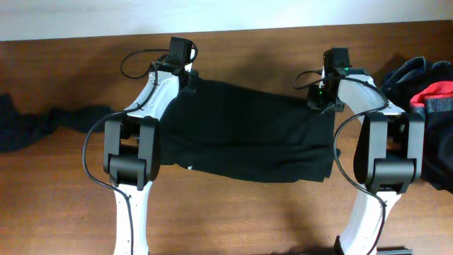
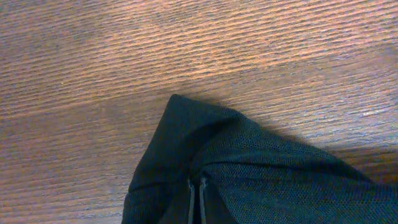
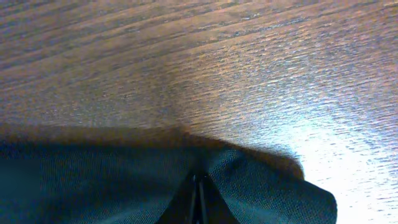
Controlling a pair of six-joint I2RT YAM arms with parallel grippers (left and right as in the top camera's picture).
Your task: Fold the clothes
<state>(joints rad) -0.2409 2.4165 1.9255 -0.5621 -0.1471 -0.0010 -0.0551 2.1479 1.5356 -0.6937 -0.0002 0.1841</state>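
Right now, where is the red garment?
The red garment lies in the overhead view at the table's far right edge, in a heap of dark clothes beside the right arm, apart from the black top spread mid-table.

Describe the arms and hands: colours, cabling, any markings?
Left arm and right arm match: white link shells, bulky black joint housings, thin black cables looping loose alongside. Left hand and right hand are black, each topped by a black camera block. A small green light glows near the right wrist. No readable markings.
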